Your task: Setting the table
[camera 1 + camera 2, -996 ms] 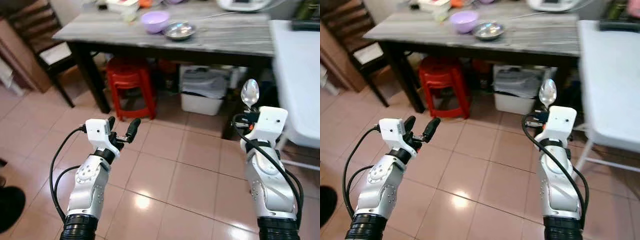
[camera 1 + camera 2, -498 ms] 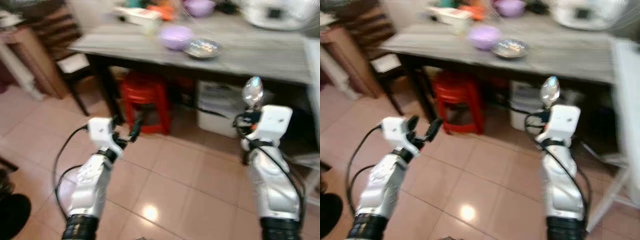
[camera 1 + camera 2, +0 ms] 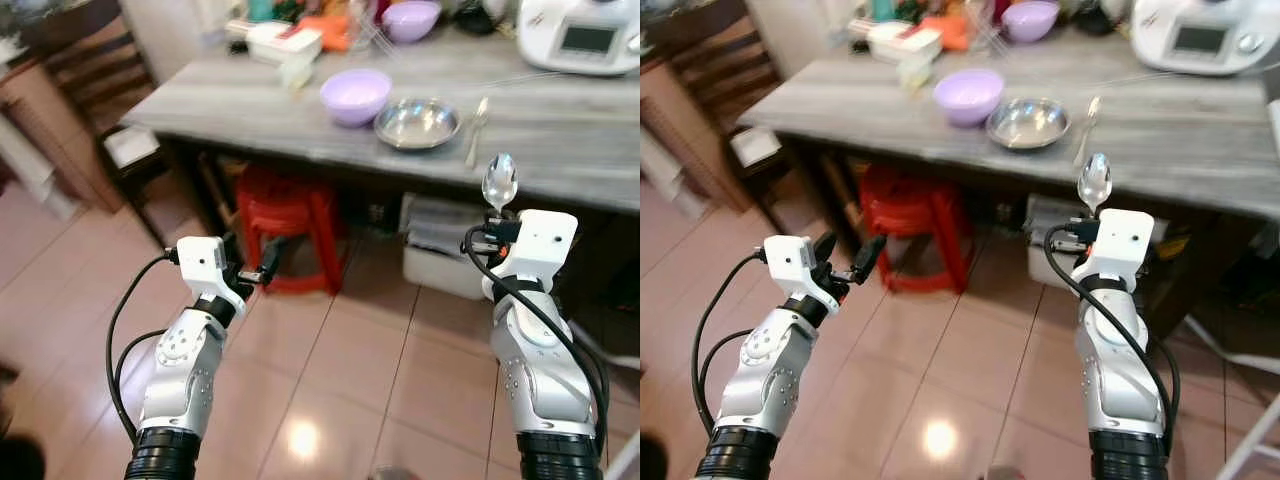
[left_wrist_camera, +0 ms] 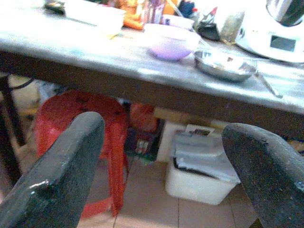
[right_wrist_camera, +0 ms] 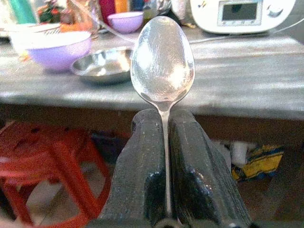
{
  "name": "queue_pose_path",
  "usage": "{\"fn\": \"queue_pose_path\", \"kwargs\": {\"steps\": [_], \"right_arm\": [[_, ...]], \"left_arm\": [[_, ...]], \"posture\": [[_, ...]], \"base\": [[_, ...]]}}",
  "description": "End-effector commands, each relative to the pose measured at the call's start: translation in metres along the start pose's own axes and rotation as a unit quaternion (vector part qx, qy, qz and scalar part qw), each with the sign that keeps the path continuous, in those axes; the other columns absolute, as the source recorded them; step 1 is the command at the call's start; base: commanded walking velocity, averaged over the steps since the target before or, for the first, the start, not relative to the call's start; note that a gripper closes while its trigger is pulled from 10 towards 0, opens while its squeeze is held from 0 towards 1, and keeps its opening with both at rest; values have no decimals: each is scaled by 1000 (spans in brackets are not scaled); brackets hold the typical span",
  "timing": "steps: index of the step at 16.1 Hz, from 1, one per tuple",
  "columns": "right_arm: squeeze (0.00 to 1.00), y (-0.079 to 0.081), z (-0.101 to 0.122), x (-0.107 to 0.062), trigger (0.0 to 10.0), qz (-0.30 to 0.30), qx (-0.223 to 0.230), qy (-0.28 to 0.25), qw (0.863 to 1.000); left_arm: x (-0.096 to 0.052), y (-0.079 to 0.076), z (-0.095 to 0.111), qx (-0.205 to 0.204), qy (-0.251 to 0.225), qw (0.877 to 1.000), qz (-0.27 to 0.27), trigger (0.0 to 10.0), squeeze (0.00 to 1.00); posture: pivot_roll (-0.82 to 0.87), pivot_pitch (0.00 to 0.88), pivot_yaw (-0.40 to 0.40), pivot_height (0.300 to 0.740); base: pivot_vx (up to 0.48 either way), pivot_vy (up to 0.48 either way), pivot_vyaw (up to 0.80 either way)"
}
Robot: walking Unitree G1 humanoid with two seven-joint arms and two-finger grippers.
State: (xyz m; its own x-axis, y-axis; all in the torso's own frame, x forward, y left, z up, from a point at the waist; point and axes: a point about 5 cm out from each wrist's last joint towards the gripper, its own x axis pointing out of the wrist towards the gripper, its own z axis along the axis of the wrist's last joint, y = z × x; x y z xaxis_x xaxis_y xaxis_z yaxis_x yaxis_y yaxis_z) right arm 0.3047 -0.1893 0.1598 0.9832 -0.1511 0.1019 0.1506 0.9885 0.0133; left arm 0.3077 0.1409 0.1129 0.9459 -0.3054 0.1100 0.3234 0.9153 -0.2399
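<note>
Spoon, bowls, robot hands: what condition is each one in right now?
Held spoon: upright, bowl end up, handle pinched in the right end effector.
Left end effector: open, holding nothing.
Purple bowl: upright on the table.
Metal bowl: upright, looks empty.
Fork: lying flat beside the metal bowl.
Red stool: standing under the table.

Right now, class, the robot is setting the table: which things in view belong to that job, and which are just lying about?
Belongs to the job:
spoon, clamped in the right gripper
table
lilac bowl
steel bowl
fork on the table
left gripper, jaws open

Lying about:
red stool
white bin
white appliance
chair
</note>
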Motion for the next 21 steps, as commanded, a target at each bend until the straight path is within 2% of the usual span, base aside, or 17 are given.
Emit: {"fn": "queue_pose_path", "kwargs": {"steps": [1, 3, 8, 10, 21], "right_arm": [[0, 7, 3, -1, 10000, 9, 10, -5, 1000], [0, 7, 3, 0, 10000, 10, 9, -6, 1000], [0, 8, 3, 1, 10000, 12, 7, -6, 1000], [0, 9, 3, 2, 10000, 11, 8, -3, 1000], [0, 9, 2, 2, 10000, 9, 10, -2, 1000]], "left_arm": [[-3, 8, 4, 9, -3, 1000, 11, 10000, 0], [-3, 7, 4, 8, -2, 1000, 8, 10000, 0], [-3, 5, 3, 5, -1, 1000, 5, 10000, 0], [-3, 5, 2, 3, 1, 1000, 4, 10000, 0], [-6, 2, -1, -20, 5, 1000, 3, 10000, 0]], "posture": [[-106, 116, 104, 740], [-105, 115, 103, 740], [-106, 112, 100, 740], [-106, 112, 100, 740], [-105, 116, 101, 740]], "base": [[472, 0, -800], [472, 0, -609], [472, 0, 0], [439, 0, -800], [0, 0, -91]]}}
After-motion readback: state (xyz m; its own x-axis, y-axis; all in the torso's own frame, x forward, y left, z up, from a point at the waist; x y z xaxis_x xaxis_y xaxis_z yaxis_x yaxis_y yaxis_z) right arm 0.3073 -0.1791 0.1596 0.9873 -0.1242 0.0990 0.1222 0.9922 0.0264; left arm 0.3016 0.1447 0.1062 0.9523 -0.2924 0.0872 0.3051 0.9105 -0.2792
